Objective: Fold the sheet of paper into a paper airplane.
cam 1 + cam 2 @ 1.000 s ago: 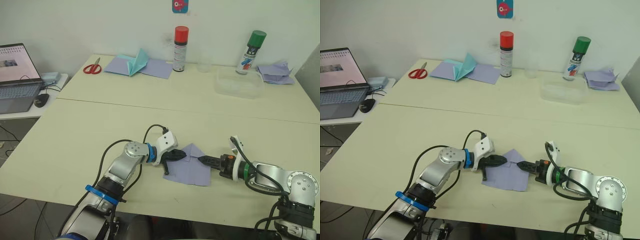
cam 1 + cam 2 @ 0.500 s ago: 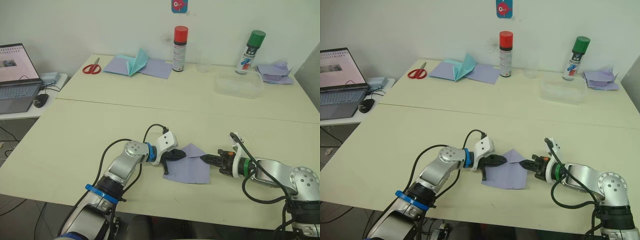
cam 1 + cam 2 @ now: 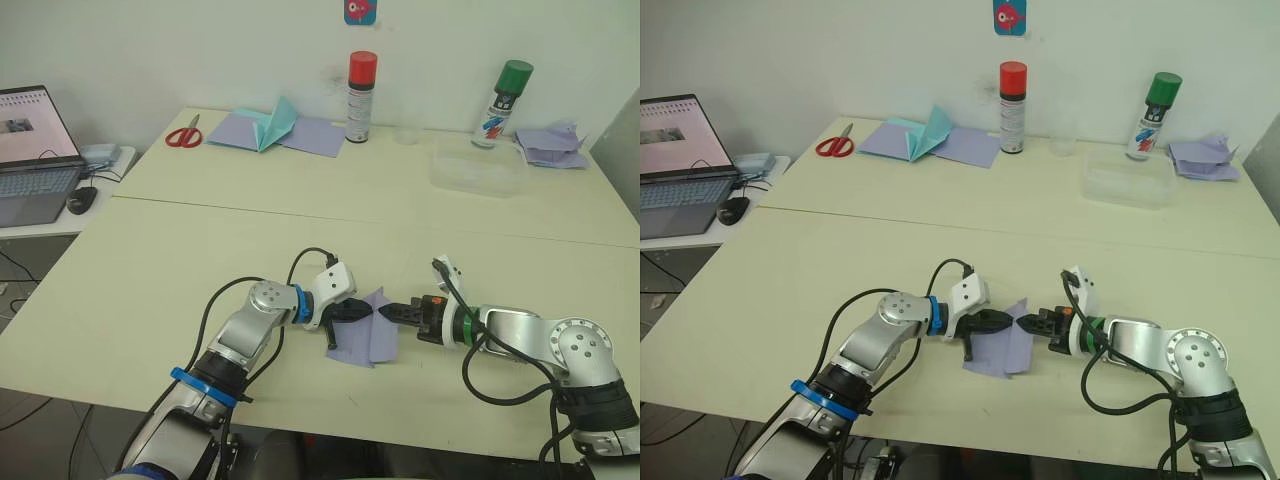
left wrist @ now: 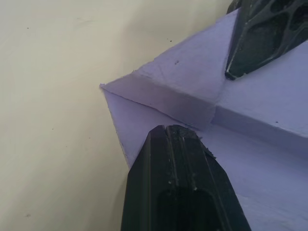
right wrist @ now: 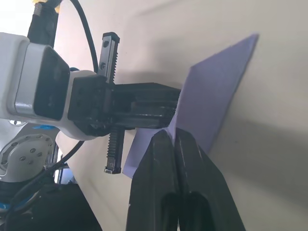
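Near the front edge of the cream table (image 3: 150,280): the sheet of paper (image 3: 364,330), pale lavender-blue, partly folded, one flap lifted upright off the rest. Left end effector (image 3: 366,312) with fingers pressed together, tip resting on the sheet's left part beside a crease. Right end effector (image 3: 386,313) reaching in from the other side, fingers closed on the raised flap's edge, tips nearly meeting the left one's. At the table's far side: red scissors (image 3: 184,134), wide lavender sheets with a teal folded shape (image 3: 272,126), two spray cans, red-capped (image 3: 359,97) and green-capped (image 3: 503,103), a clear plastic tray (image 3: 477,166), more lavender paper (image 3: 553,145). Off to the left, an open laptop (image 3: 33,150) and a mouse (image 3: 81,200).
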`<action>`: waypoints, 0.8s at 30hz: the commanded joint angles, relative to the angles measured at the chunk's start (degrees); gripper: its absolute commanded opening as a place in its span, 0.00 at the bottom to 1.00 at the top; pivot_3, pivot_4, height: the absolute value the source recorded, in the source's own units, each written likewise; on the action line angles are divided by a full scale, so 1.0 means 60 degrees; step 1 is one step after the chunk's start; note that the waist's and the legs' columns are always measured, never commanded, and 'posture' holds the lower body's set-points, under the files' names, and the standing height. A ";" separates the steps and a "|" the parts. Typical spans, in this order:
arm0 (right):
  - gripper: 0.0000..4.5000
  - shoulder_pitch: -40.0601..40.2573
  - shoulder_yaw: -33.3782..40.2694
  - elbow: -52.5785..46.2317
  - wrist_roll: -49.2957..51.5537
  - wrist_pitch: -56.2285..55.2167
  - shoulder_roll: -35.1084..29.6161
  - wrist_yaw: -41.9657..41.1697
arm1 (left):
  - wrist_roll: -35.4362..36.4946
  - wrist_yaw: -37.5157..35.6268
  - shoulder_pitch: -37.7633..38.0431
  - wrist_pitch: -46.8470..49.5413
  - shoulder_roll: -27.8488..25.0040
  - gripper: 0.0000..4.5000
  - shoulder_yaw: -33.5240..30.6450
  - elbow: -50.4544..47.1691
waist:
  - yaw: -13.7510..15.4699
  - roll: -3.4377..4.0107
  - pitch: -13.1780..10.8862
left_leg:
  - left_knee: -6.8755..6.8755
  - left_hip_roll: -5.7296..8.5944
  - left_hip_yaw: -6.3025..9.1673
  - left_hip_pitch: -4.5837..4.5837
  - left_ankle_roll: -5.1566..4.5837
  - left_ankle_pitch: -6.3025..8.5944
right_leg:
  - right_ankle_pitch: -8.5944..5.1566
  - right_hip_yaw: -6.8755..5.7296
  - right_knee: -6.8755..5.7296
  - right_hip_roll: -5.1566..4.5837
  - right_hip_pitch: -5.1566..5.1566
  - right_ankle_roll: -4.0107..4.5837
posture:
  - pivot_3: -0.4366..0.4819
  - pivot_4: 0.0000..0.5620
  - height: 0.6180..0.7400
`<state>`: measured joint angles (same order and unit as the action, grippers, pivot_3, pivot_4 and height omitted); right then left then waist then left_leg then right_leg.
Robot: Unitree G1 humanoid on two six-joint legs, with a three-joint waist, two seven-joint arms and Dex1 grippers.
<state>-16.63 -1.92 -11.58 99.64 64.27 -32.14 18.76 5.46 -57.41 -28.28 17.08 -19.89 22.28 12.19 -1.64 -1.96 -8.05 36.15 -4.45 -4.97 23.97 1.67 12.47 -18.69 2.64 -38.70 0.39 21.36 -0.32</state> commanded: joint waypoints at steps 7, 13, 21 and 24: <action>0.00 -0.0324 -0.0323 -0.0080 -0.1509 -0.0147 0.0652 -0.0887 | -0.0418 0.0044 0.0294 0.0481 -0.0317 0.00 0.0186 0.0385 | -0.0006 0.0000 0.0000 | -0.0003 -0.0002 -0.0001 -0.0001 0.0000 0.0000 | 0.0000 0.0001 0.0000 0.0000 0.0002 0.0000 | 0.48 0.27 1.00; 0.00 -0.0361 -0.0413 -0.0003 -0.2751 -0.0103 0.1089 -0.1583 | -0.0287 -0.0100 0.0472 0.0972 -0.1029 0.00 -0.0151 -0.0009 | -0.0113 -0.0001 -0.0001 | -0.0013 -0.0023 -0.0005 -0.0013 0.0000 0.0000 | 0.0000 -0.0001 -0.0008 0.0012 0.0008 0.0000 | 0.48 0.27 1.00; 0.44 -0.0465 -0.0217 -0.0189 -0.3167 0.0133 0.1411 -0.2737 | -0.0284 0.0073 0.0647 0.1060 -0.1051 0.00 -0.0151 -0.0100 | -0.0152 -0.0001 -0.0001 | -0.0017 -0.0027 -0.0004 -0.0016 0.0001 -0.0001 | 0.0000 0.0000 -0.0023 0.0017 0.0016 0.0000 | 0.48 0.27 1.00; 0.44 -0.0487 -0.0096 -0.0156 -0.3081 0.0241 0.1528 -0.2875 | -0.0282 0.0126 0.0674 0.1089 -0.0987 0.00 -0.0134 -0.0137 | -0.0152 -0.0001 -0.0001 | -0.0017 -0.0026 -0.0005 -0.0016 0.0001 -0.0001 | 0.0000 0.0001 -0.0023 0.0016 0.0015 0.0001 | 0.48 0.27 1.00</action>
<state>-18.63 -3.88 -10.92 79.98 65.42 -23.21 2.73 6.29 -58.09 -26.54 20.10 -24.90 19.88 8.21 -2.55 -1.96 -8.06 36.05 -4.61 -5.00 23.88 1.68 12.46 -18.70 2.64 -38.83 0.48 21.44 -0.31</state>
